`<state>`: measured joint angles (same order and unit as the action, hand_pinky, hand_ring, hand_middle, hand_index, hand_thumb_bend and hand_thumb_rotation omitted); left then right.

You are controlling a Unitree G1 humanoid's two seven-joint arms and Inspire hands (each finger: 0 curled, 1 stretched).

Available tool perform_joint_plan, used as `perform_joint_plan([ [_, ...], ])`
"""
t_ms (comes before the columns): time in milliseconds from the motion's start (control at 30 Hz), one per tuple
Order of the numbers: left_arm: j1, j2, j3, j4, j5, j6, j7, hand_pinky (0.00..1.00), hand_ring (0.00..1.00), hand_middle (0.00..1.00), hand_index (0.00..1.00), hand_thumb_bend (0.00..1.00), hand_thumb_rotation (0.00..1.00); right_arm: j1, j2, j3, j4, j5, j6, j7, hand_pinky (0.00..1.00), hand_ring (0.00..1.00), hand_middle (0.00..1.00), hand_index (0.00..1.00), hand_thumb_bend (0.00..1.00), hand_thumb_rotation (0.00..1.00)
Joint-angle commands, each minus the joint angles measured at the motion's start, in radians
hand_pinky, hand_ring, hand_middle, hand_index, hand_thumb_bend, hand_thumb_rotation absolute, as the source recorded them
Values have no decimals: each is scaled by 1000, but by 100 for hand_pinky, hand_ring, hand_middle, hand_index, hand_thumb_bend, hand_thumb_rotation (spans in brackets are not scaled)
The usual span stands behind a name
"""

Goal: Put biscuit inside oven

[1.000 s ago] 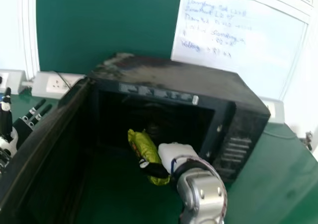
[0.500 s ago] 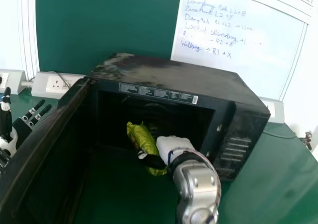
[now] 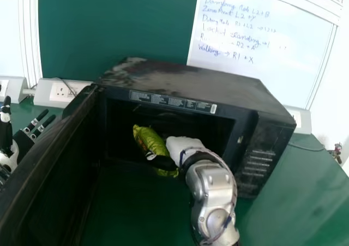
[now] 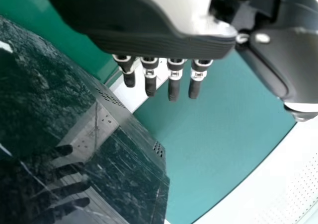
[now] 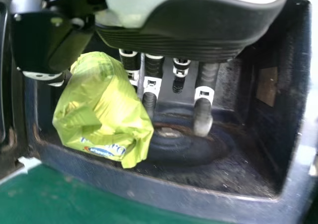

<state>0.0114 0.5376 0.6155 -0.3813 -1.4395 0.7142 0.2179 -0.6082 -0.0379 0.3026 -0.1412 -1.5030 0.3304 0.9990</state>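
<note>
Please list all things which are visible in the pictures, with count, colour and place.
biscuit packet: one, yellow-green, at the oven's opening
oven: one, black, on the table
oven door: one, black, open on the oven's left side
table: one, green, under the oven
green board: one, behind the oven
whiteboard: one, white with blue writing, behind the oven, to the right
socket boxes: three, whitish, two left of the oven, one right
small unclear thing: one, mixed colours, far right
right robot hand: one, black and white, at the opening, holding the packet
right arm: one, mostly silver, before the oven
left robot hand: one, black and white, left of the door
</note>
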Motion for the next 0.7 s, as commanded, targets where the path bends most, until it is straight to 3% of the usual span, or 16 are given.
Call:
perform_joint_plan([
  [0,1,-7,-5,4,-10,-10,-18,100,100,100,99,26,24,-40,-13,8,22,8,20,-31,24,31,48,70,56,0],
  [333,3,-7,-3,8,-4,-11,-27,100,100,99,99,27,26,-100,-34,33,134,68,64,-128,17,25,47,71,56,0],
  [533,0,-11,-4,2,-28,-10,6,100,100,100,100,27,23,-137,-39,43,186,101,109,-157,14,21,47,77,56,0],
  [667,2,-9,-4,4,-30,-12,11,100,100,100,100,29,23,-159,-47,48,223,129,131,-180,18,24,47,76,56,0],
])
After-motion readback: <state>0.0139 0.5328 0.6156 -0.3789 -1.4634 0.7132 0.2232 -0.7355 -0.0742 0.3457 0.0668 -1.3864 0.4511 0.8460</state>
